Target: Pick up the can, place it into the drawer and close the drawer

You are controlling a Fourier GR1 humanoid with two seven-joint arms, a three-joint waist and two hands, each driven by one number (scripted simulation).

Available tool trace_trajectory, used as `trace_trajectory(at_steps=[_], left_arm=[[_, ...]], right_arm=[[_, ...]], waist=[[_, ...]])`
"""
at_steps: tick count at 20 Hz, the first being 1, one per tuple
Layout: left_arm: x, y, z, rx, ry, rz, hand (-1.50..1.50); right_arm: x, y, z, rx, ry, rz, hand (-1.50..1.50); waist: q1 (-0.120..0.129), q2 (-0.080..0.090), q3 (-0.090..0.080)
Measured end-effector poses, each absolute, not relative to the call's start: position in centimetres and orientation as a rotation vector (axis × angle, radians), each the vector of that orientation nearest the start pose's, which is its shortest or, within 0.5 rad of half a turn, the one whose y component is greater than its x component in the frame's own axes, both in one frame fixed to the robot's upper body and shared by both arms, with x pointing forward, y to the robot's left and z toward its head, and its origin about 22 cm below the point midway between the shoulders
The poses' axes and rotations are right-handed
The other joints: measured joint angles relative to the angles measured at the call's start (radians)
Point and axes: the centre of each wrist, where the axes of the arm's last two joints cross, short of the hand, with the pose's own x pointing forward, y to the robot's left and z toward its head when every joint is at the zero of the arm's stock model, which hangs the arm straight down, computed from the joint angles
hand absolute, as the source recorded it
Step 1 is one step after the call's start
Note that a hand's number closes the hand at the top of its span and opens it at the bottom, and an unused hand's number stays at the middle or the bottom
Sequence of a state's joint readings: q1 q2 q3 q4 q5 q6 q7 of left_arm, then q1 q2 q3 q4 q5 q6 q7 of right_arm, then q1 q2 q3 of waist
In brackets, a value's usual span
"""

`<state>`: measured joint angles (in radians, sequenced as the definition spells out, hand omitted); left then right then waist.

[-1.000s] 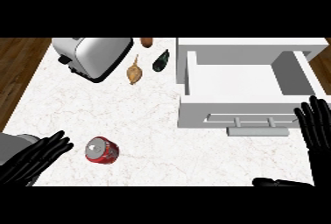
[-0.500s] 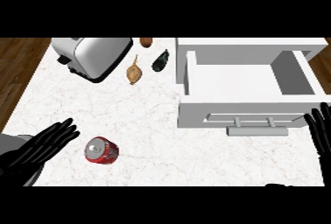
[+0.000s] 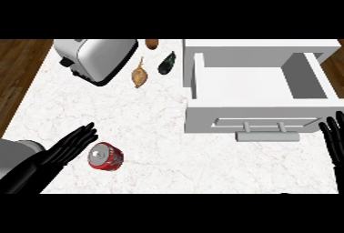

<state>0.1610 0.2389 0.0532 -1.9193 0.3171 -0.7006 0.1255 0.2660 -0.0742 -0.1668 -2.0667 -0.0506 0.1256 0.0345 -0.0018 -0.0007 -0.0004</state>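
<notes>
Standing upright on the white marbled counter [image 3: 168, 136], the red can [image 3: 105, 156] is seen at about 8 o'clock from the middle of the view, its silver end turned up. Just beside it, at its 9 o'clock, the left hand [image 3: 64, 151] is held with straight, slightly spread fingers [image 3: 86, 133]; whether the can is touched cannot be told. The white drawer [image 3: 259, 95] is pulled open at 2 o'clock, well apart from the can. The right hand [image 3: 334, 143] is shown at the 4 o'clock edge, fingers straight and apart, holding nothing. A toaster [image 3: 97, 57], a brownish onion [image 3: 139, 75] and a dark vegetable [image 3: 166, 63] are set along 11 to 12 o'clock.
</notes>
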Motion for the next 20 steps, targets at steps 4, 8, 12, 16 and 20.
trace_trajectory(at_steps=[4,8,12,16,20], left_arm=[[20.6,28.8,5.1,-0.471,-1.598,-0.568,-1.5],[21.1,29.4,3.2,-0.455,-1.588,-0.56,-1.5],[21.1,30.0,2.2,-0.432,-1.584,-0.551,-1.5],[21.8,30.9,0.9,-0.41,-1.58,-0.546,-1.5],[22.3,31.3,-1.0,-0.399,-1.577,-0.548,-1.5]], right_arm=[[15.9,-30.1,7.6,-0.176,-1.782,0.017,-1.5],[16.2,-30.1,6.9,-0.175,-1.775,0.011,-1.5],[17.2,-29.7,7.1,-0.166,-1.778,0.016,-1.5],[16.9,-30.3,7.5,-0.172,-1.779,0.017,-1.5],[16.6,-30.3,8.0,-0.171,-1.786,0.017,-1.5]], waist=[[-0.001,0.0,0.0],[-0.001,0.0,0.0],[0.001,0.0,0.0],[-0.001,0.0,0.0],[-0.001,0.0,0.0]])
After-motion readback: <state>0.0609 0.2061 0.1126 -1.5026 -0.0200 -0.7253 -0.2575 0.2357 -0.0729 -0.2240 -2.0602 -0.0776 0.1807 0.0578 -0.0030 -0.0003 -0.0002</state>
